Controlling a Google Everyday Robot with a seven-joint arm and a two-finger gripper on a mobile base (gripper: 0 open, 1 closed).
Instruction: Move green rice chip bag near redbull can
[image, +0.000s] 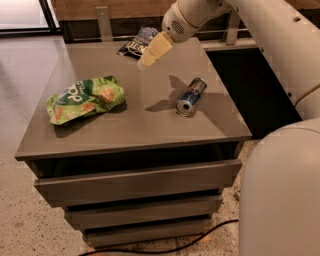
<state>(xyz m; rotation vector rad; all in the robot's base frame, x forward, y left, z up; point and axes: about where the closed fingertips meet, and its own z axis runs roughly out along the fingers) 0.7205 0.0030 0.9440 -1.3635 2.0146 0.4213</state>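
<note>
The green rice chip bag (85, 98) lies on the left part of the grey drawer unit's top (135, 125). The redbull can (190, 96) lies on its side at the right, silver end toward the front. The two are well apart. My gripper (154, 51) with cream-coloured fingers hangs above the back middle of the top, between bag and can, touching neither and holding nothing.
A small dark blue chip bag (138, 42) lies at the back edge, partly behind my gripper. My white arm (280, 150) fills the right side. A dark counter stands behind and to the right. A black cable (165, 247) runs on the speckled floor.
</note>
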